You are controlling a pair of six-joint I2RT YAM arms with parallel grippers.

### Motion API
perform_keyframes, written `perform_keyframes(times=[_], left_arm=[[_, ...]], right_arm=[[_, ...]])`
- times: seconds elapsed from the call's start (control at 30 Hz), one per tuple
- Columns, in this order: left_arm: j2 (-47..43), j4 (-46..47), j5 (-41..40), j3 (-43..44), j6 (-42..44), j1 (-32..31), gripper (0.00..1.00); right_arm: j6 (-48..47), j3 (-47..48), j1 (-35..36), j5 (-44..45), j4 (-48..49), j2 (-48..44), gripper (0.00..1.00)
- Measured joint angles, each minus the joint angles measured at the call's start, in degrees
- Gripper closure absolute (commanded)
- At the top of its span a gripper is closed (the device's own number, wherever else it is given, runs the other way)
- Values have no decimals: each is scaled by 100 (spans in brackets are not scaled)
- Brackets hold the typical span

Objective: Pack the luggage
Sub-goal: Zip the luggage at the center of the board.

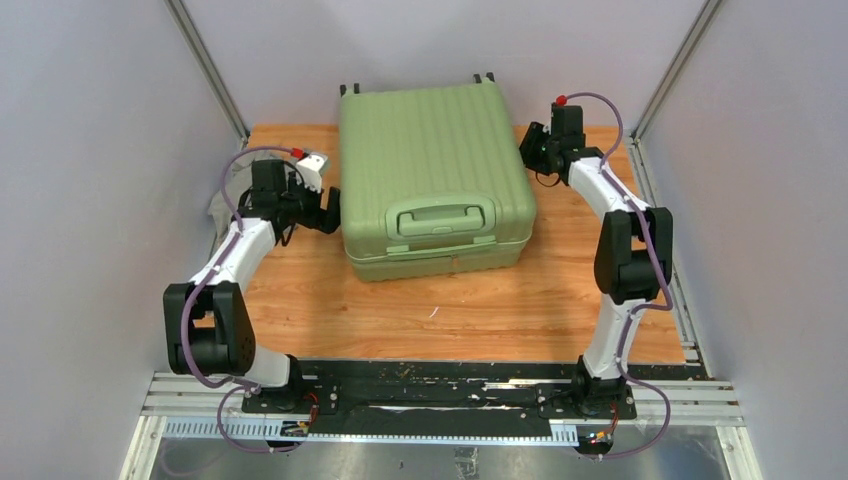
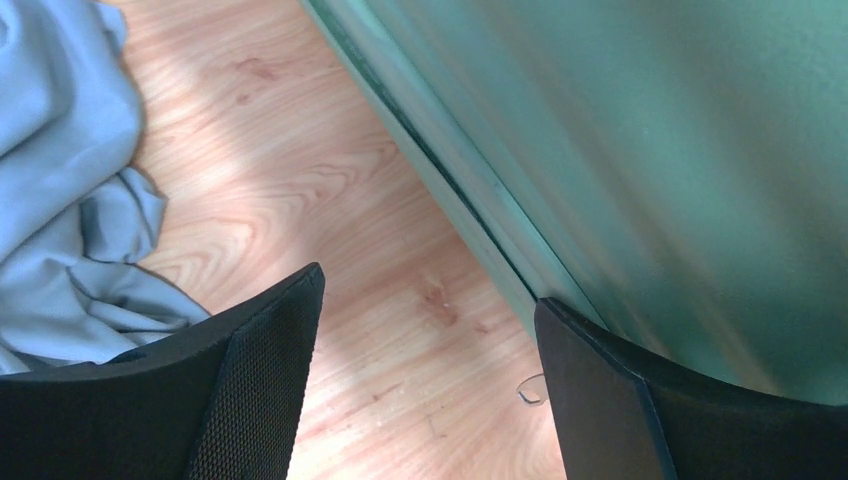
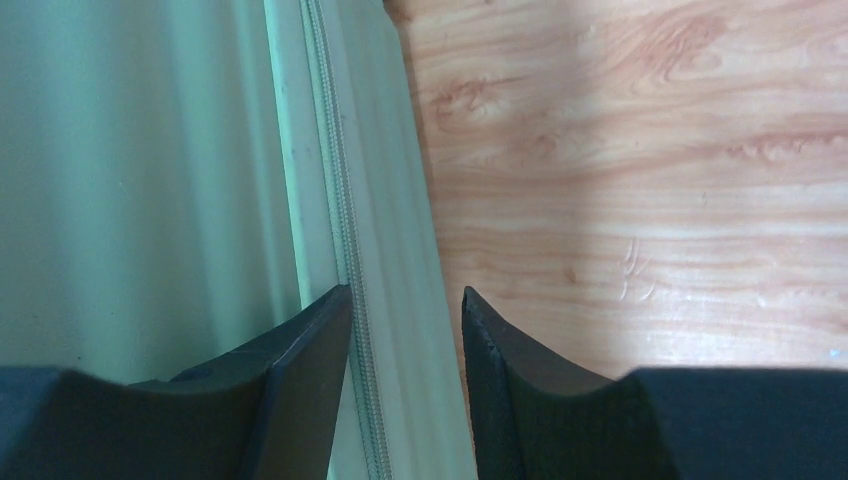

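Lying flat and shut on the wooden table (image 1: pixel 450 320), the luggage (image 1: pixel 430 150) fills the far middle, turned slightly, its ribbed green lid facing up. Its wheels (image 1: pixel 350 88) point to the back wall and its top handle (image 1: pixel 445 217) faces the arm bases.

Both arms reach forward, one on each side of the case. The left arm (image 1: pixel 235 255) bends in toward the case's left side, and the right arm (image 1: pixel 625 230) rises and leans toward the far right corner.

A grey-blue cloth (image 2: pixel 60 150) lies crumpled on the table left of the left arm, apart from the case.

The left gripper (image 1: pixel 328 210) sits just beside the left wall of the case, low over the table. Its jaws stand wide, with only bare wood between them. The wrist view shows one finger (image 2: pixel 600 390) close against the green shell; whether it touches I cannot tell.

The right gripper (image 1: pixel 530 150) hangs at the case's right edge. Its jaws are narrow, with a slim gap between them. In the wrist view the zipper (image 3: pixel 335 170) runs down beside one finger (image 3: pixel 300 380), the other finger lies over the bare wood beside the shell, and a pinch on anything cannot be made out.
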Motion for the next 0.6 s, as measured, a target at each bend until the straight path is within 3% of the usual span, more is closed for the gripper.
perform_keyframes(times=[0.47, 0.53, 0.6], left_arm=[[-855, -1462, 457, -243, 761, -1003, 18], [-885, -1668, 601, -245, 855, -1062, 18], [-916, -1895, 737, -245, 942, -1102, 16]], right_arm=[[-505, 1515, 166, -81, 144, 1102, 51], [-586, 1757, 247, -179, 168, 1276, 49], [-649, 1969, 343, -249, 219, 1416, 41]])
